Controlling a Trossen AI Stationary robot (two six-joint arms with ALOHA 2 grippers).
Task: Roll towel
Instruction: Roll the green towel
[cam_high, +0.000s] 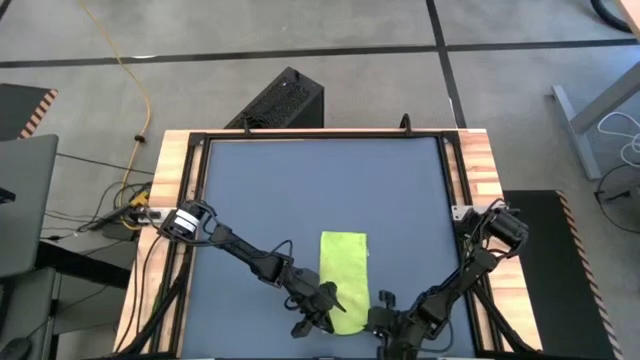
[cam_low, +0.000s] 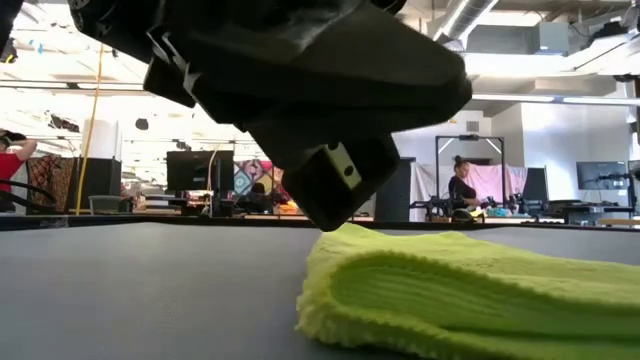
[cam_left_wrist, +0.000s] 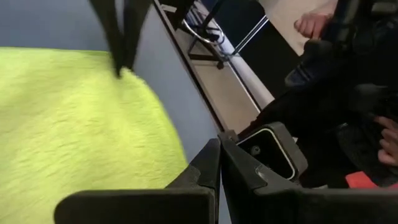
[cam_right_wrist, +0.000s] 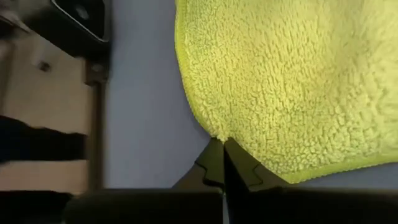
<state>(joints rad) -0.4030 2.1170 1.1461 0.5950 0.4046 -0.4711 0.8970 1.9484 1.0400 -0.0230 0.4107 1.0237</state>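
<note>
The tabletop (cam_high: 300, 190) is a flat blue-grey mat framed by a dark rail, with light wooden boards along its left and right sides. The towel (cam_high: 344, 278), bright lime yellow-green and folded into a narrow rectangle, lies flat on the mat near the front edge, its long sides running front to back. In the low view its near end (cam_low: 440, 295) shows as a thick folded edge resting on the mat.

One towel (cam_high: 344, 272) is lying on one table (cam_high: 260, 190). Two arms are reaching toward the towel, each carrying one gripper: the left gripper (cam_high: 318, 312) and the right gripper (cam_high: 381, 318), both at the towel's near end.
</note>
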